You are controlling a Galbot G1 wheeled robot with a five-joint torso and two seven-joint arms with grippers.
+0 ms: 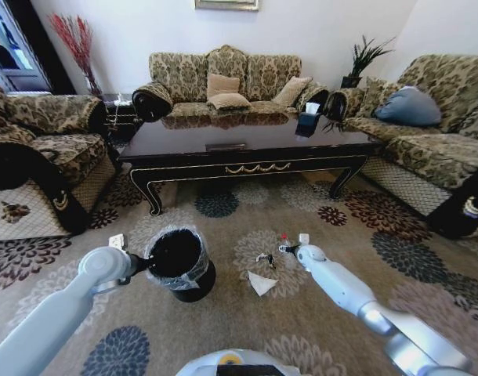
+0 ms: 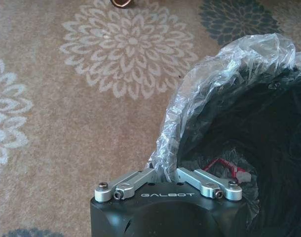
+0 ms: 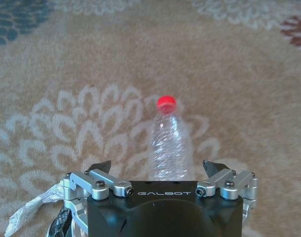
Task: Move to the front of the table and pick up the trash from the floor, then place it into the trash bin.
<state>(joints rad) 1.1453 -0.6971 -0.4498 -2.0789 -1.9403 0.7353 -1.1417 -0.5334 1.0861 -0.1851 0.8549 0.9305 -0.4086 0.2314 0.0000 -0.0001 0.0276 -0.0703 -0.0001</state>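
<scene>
The trash bin, black with a clear liner, stands tilted on the carpet left of centre. My left gripper is shut on its rim, and the left wrist view shows the fingers pinching the liner at the edge, left gripper. Something red lies inside the bin. The trash lies to the right: a clear plastic bottle with a red cap, a white crumpled paper and a dark scrap. My right gripper is open low over the floor, with the bottle's base between its fingers. The table stands beyond.
Patterned sofas stand left, behind and right of the table. A dark tissue box sits on the table's right end. Open flowered carpet stretches between me and the table.
</scene>
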